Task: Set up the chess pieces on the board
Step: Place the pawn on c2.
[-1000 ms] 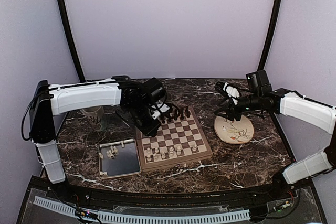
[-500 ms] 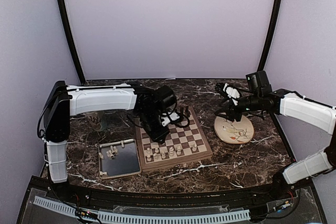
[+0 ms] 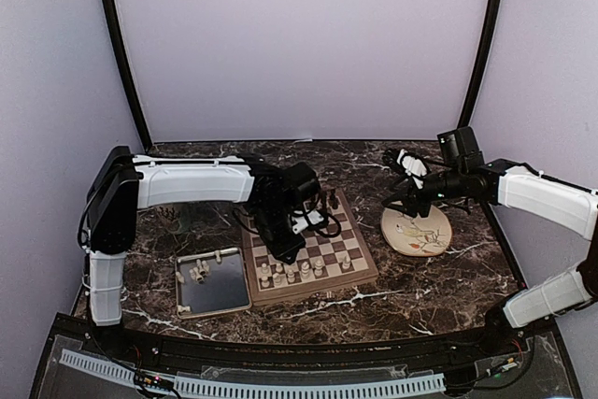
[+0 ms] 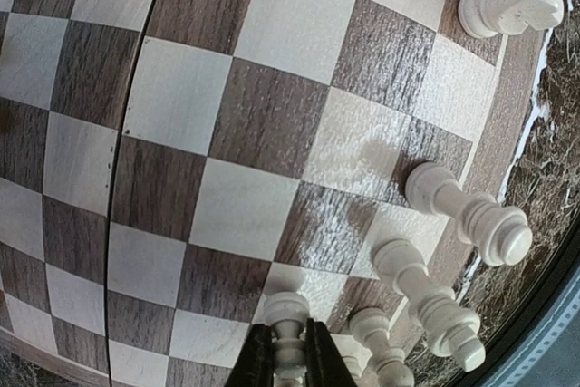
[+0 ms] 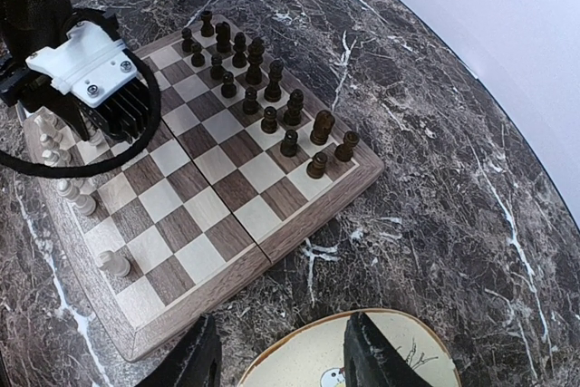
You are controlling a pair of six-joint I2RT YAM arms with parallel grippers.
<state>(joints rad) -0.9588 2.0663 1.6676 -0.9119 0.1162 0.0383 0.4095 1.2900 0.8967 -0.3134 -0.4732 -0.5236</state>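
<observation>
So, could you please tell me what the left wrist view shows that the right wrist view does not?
Only the left wrist view shows the left fingers pinching a cream piece. Only the right wrist view shows the dark pieces, the rim of the plate and the parted right fingers. Both show the board and the cream pieces along its edge.

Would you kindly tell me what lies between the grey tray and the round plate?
The chessboard lies between the tray and the plate, with bare marble on the plate's side, as the top view shows.
</observation>
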